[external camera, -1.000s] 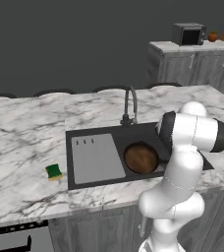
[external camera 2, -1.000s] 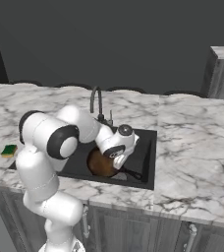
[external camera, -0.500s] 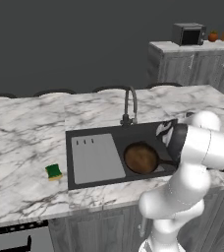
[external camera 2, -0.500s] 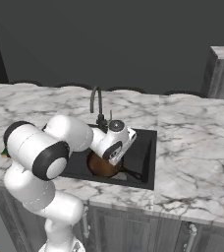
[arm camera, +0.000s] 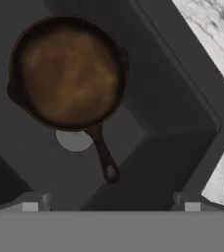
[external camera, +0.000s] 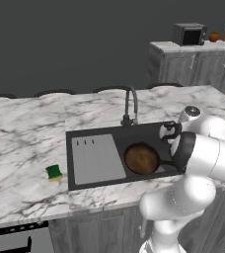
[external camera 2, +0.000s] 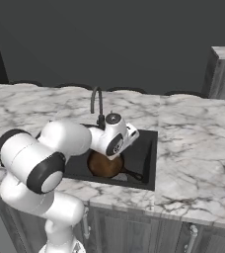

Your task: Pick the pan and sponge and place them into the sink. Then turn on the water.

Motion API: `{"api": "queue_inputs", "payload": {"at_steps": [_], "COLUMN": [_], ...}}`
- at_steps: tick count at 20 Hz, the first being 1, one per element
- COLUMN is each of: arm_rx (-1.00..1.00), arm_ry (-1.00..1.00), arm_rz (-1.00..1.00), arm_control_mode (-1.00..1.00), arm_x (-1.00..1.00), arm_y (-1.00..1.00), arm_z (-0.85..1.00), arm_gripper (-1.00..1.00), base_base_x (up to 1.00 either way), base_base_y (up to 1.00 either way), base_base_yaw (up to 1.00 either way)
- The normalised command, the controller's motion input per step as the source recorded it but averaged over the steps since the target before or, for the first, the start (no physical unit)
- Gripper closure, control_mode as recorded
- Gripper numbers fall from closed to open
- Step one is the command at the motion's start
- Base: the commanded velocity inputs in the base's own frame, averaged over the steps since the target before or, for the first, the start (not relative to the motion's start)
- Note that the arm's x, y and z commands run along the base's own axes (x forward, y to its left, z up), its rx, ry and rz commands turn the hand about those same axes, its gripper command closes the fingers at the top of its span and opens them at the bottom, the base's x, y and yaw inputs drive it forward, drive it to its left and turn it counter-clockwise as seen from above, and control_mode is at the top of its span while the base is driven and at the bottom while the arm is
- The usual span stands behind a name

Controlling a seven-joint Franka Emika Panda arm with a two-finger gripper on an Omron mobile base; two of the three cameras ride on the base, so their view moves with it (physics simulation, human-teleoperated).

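Having swung up and back from the basin, the gripper [arm camera: 111, 206] hangs with jaws spread and empty over the pan [arm camera: 67, 71], now lying in the sink [external camera: 90, 135], so the sponge [external camera: 54, 172] on the surface comes next.

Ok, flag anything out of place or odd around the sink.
Nothing is spilled or damaged. The pan lies flat in the sink, partly covering the drain. The sponge sits on the counter left of it.
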Motion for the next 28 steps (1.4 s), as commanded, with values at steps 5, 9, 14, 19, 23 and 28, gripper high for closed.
{"api": "queue_inputs", "payload": {"at_steps": [5,9,14,19,23,28], "arm_rx": [0.07,0.04,0.03,0.02,0.03,0.00], "arm_ry": [0.01,-0.01,-0.02,-0.03,-0.02,-0.09], "arm_rz": [-0.17,-0.17,-0.17,-0.17,-0.17,-0.14], "arm_control_mode": [-1.00,-1.00,-1.00,-1.00,-1.00,-1.00], "arm_x": [-0.14,-0.17,-0.20,-0.22,-0.23,-0.26], "arm_y": [-0.04,0.00,0.00,0.03,0.03,0.17], "arm_z": [0.25,0.32,0.31,0.26,0.24,0.17], "arm_gripper": [-1.00,-1.00,-1.00,-1.00,-1.00,-1.00], "base_base_x": [0.00,0.00,0.00,0.00,0.00,0.00], "base_base_y": [0.00,0.00,0.00,0.00,0.00,0.00], "base_base_yaw": [0.00,0.00,0.00,0.00,0.00,0.00]}}
